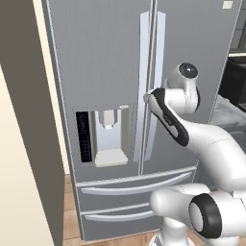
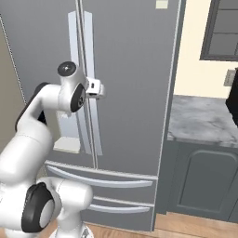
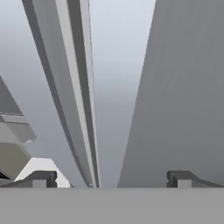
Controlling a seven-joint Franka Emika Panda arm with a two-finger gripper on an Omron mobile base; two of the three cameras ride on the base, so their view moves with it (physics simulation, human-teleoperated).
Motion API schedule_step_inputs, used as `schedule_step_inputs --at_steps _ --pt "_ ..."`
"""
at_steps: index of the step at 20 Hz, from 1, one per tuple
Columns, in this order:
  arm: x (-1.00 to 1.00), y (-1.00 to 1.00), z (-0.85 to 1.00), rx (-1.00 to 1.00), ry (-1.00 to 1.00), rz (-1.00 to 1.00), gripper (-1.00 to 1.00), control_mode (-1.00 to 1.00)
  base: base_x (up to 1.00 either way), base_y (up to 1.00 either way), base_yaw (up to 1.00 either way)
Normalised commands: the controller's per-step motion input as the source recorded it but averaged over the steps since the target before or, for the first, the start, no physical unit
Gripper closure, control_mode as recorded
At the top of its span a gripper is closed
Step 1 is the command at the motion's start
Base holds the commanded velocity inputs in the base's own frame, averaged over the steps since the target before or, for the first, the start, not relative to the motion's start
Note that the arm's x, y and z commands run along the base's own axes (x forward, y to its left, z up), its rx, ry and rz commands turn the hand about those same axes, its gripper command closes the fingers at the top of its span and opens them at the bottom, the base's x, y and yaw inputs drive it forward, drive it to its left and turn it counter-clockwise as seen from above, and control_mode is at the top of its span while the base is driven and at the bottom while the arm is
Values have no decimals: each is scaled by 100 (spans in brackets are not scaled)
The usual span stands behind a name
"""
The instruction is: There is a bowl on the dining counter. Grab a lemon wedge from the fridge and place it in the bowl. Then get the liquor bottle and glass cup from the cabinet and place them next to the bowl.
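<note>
Item: my end effector, fingers spread wide, nothing between them, held up against the fridge at the seam where its two upper doors meet. Right door handle: runs between my fingertips in the hand view, apart from both. Fridge: both doors shut, two drawers below also shut. Dispenser: set in the left door. Countertop: grey stone, right of the fridge.
</note>
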Motion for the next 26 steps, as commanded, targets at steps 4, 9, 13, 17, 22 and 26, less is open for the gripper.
schedule_step_inputs --at_steps 4,9,13,17,22,26 --pt "45 9 -10 0 -2 0 -100 -100 0 0 0" --pt "17 -3 -10 0 -6 0 -100 -100 0 0 0" --pt "1 -12 -7 0 -9 0 -100 -100 0 0 0" --pt "18 -7 -7 0 -5 0 -100 -100 0 0 0" --pt "30 -2 -7 0 -1 0 -100 -100 0 0 0" --pt "34 0 -5 0 0 0 -100 -100 0 0 0"
